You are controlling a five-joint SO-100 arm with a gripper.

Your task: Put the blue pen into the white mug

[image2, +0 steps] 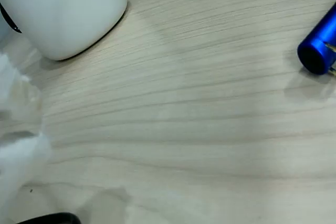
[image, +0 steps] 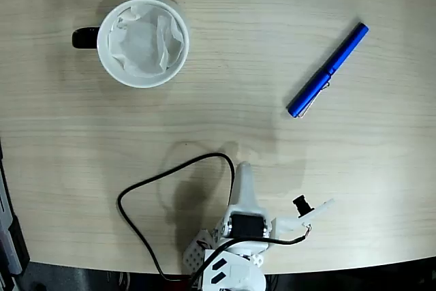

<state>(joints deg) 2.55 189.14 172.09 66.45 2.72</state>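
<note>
my claw (image: pixel 246 176) sits low at the bottom middle of the fixed view, folded near my base, and it carries nothing; from these pictures i cannot tell if its fingers are spread or pressed together, because only one pale blurred finger (image2: pixel 16 145) shows at the left edge of the wrist view; the blue pen (image: pixel 328 70) lies flat on the wooden table (image: pixel 225 100), up and to the right of my claw and well apart from it; its long axis runs diagonal, lower-left end toward me, upper-right end away; the white mug (image: pixel 143 42) stands upright at the upper left, far from the pen; i judge i must first reach to the right and turn my wrist across this diagonal.
</note>
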